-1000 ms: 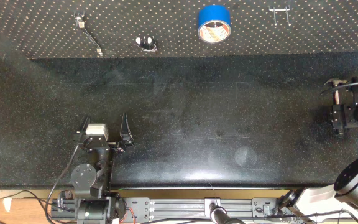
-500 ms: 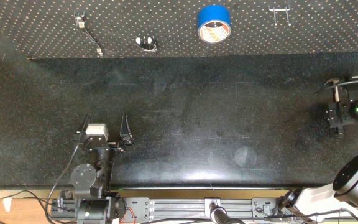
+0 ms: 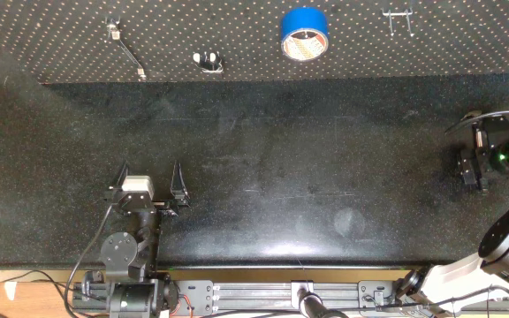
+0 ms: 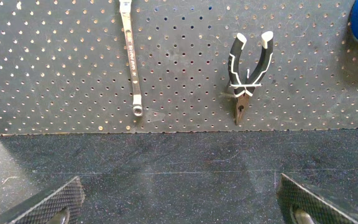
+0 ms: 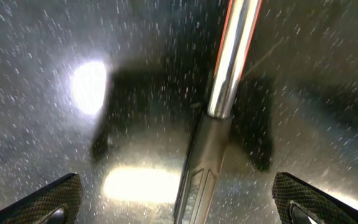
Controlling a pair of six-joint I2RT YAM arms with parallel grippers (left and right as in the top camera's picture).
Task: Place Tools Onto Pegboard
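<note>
Pegboard (image 3: 237, 35): wrench (image 4: 129, 56), pliers (image 4: 247, 71) and blue tape roll (image 3: 304, 34) are hanging on it, with a metal hook (image 3: 398, 18) to the right of the tape
Hammer (image 5: 229, 62): lying on the black table (image 3: 281, 177) at its far right end, well apart from the pegboard
Right gripper (image 5: 179, 205): hanging over the hammer's dark grip, its 2 fingers spread wide on either side and clamping nothing
Left gripper (image 3: 149, 172): sitting near its base and facing the pliers, fingers spread wide and holding nothing
</note>
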